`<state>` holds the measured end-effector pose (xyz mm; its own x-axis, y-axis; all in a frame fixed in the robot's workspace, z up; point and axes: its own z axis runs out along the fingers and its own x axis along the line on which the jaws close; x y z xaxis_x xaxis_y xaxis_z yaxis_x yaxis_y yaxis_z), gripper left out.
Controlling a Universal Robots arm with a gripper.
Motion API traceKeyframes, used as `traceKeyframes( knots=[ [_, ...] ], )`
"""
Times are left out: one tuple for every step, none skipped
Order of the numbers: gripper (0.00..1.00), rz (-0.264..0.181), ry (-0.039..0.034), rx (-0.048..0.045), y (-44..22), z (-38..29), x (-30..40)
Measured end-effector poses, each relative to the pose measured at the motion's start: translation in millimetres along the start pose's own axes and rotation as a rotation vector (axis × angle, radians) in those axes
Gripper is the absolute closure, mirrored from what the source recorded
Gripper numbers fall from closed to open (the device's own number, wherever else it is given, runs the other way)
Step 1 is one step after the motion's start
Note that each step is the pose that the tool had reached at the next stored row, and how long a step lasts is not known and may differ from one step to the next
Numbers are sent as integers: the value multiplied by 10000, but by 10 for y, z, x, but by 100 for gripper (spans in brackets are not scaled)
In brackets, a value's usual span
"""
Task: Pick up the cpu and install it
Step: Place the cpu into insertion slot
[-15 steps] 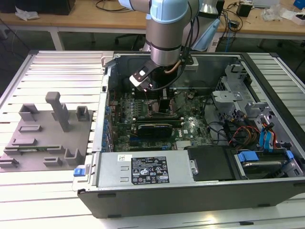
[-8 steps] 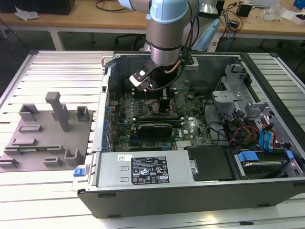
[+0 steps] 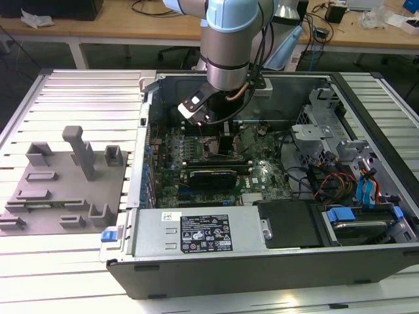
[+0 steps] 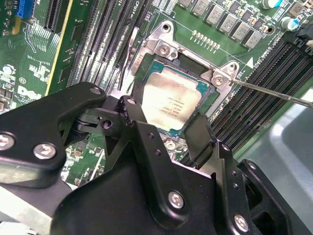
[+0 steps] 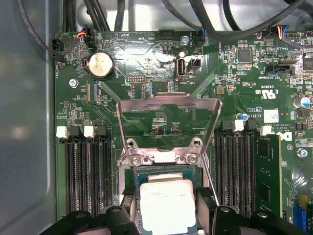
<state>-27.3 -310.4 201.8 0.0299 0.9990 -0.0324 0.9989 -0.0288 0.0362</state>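
The cpu (image 5: 167, 208) is a flat square chip with a silvery top, and it lies at the open socket (image 4: 146, 73) on the green motherboard (image 5: 122, 73). My gripper (image 5: 167, 200) hangs straight over it inside the computer case (image 3: 262, 261). One black finger (image 4: 131, 110) stands against one edge of the cpu (image 4: 171, 100) and the other finger (image 4: 198, 134) against the opposite edge. The socket's metal load plate (image 5: 168, 105) is swung open. In the exterior view the gripper (image 3: 226, 140) reaches down between the cards.
Black memory slots (image 5: 85, 171) flank the socket on both sides. A thin metal lever (image 4: 274, 90) sticks out beside it. A black expansion card (image 3: 209, 176) and the power supply (image 3: 196, 232) lie nearer the case front. Grey fixture blocks (image 3: 65, 176) stand at the exterior view's left.
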Motion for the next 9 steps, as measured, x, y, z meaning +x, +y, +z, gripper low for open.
traceKeyframes(
  knots=[
    [40,0,0,0,0,0,0],
    [40,0,0,0,0,0,0],
    [41,1,2,2,0,0,0],
    [47,1,1,0,0,0,0],
    [47,1,1,0,0,0,0],
    [47,2,0,0,0,0,0],
    [47,2,0,0,0,0,0],
    [47,3,0,0,0,0,0],
    [47,8,0,0,0,0,0]
  ],
)
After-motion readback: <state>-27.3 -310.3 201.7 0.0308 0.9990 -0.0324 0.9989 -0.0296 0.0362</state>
